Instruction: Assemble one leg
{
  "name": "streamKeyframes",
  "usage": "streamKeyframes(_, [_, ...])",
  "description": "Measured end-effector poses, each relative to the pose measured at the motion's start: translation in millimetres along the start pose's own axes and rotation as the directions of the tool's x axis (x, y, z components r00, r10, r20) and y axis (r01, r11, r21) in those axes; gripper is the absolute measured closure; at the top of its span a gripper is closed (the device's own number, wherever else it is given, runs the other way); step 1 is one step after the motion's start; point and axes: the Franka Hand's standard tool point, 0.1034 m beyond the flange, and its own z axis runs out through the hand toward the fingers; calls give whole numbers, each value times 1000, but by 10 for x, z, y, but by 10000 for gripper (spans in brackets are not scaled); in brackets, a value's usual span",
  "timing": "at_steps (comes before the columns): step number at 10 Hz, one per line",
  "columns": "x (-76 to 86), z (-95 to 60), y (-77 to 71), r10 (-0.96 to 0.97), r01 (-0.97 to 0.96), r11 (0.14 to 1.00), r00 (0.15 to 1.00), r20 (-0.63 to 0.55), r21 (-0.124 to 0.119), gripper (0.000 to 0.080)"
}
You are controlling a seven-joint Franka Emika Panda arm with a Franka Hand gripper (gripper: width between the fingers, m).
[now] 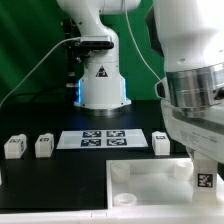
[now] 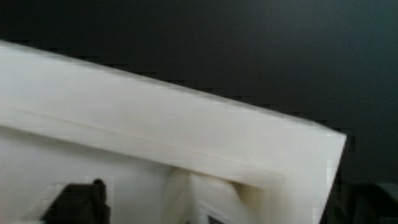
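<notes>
In the exterior view my gripper [image 1: 201, 172] hangs at the right, over the near right corner of the large flat white square piece [image 1: 140, 188]. A white leg [image 1: 203, 182] with a black-and-white tag stands upright between the fingers at that corner. In the wrist view the leg [image 2: 231, 195] shows as a pale upright block against the white piece [image 2: 143, 110]. One dark finger [image 2: 75, 200] stands clearly apart from it with a white gap between. The gripper [image 2: 228, 205] looks open around the leg.
Two more legs [image 1: 14, 146] [image 1: 43, 146] stand at the exterior view's left and one [image 1: 161, 144] right of the marker board [image 1: 103, 139]. The robot base [image 1: 100, 85] stands behind the board, with cables at the back left.
</notes>
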Motion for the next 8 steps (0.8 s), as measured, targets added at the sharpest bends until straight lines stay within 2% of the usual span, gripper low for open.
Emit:
streamKeyframes(2, [20,6,8,-206,206,979,979,-5,-4,150])
streamKeyframes(4, [54,12,29,-426,426,905,905,-7,-10,150])
streamKeyframes(6, [265,4,118,-641,640,768,768,-12,-18,150])
streamKeyframes(8, [329,2,146,-778,778,628,628,-10,-28,150])
